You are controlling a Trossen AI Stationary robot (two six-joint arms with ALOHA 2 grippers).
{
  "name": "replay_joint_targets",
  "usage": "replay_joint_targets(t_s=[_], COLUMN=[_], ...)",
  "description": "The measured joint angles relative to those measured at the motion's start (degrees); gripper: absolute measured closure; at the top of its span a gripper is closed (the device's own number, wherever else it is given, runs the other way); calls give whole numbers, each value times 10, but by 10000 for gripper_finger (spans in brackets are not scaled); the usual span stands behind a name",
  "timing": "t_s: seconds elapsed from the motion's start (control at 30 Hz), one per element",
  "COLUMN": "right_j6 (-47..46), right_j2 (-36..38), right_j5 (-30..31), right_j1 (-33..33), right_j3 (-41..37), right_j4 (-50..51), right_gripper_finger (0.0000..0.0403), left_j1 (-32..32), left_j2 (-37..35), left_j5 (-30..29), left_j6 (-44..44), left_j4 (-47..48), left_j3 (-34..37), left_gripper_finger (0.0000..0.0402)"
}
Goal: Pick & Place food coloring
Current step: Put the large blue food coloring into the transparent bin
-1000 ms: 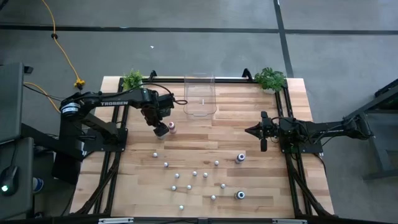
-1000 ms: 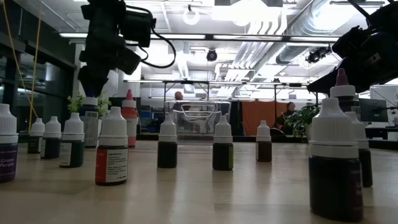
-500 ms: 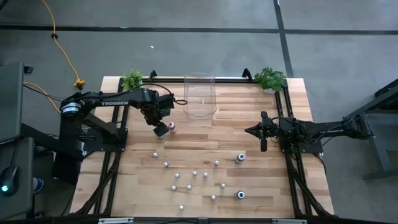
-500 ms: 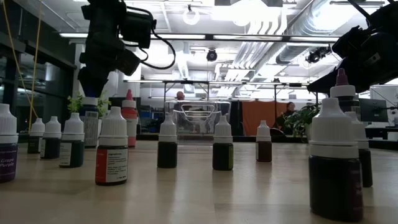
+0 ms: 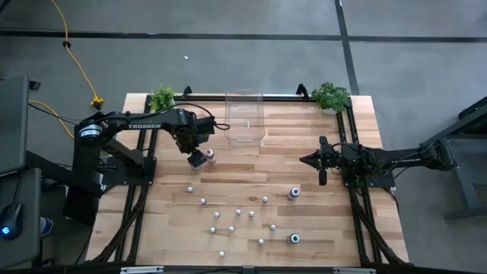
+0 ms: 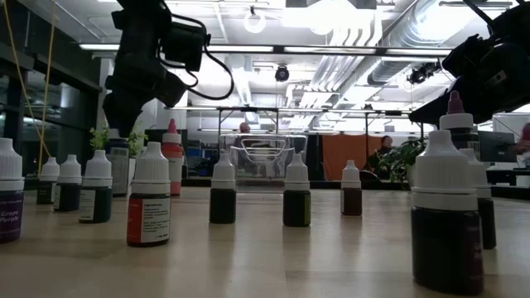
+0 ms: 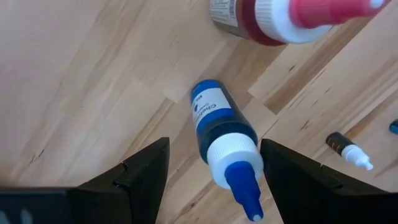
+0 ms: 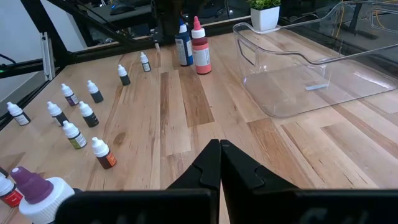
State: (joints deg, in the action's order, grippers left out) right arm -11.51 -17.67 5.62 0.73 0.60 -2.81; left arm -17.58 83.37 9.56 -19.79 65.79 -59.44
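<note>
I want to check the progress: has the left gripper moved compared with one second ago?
Yes. In the low view the left gripper has come down a little over the blue bottle, which stands beside the red bottle.

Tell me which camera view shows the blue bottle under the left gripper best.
Left wrist view: the blue bottle fills the frame between the open left gripper's fingers. The right wrist view shows it small beside the red bottle; in the high view the gripper hides it.

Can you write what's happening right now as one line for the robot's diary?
left gripper: open above blue bottle | right gripper: shut, waiting | bin: no bottles inside
</note>
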Motion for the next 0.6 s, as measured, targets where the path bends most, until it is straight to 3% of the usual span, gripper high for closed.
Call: replay_joint_targets(t_s=[0.23,0.6], right_j6=[0,0], right_j2=[0,0], right_j5=[0,0], right_j1=[0,0], right_j3=[0,0], right_j4=[0,0], right_gripper_finger=[402,402], left_j1=[0,0], left_j2=[0,0], left_j5=[7,20], left_j6=[0,3], left_j4=[0,17], left_j3=[0,0], left_gripper_finger=[167,246])
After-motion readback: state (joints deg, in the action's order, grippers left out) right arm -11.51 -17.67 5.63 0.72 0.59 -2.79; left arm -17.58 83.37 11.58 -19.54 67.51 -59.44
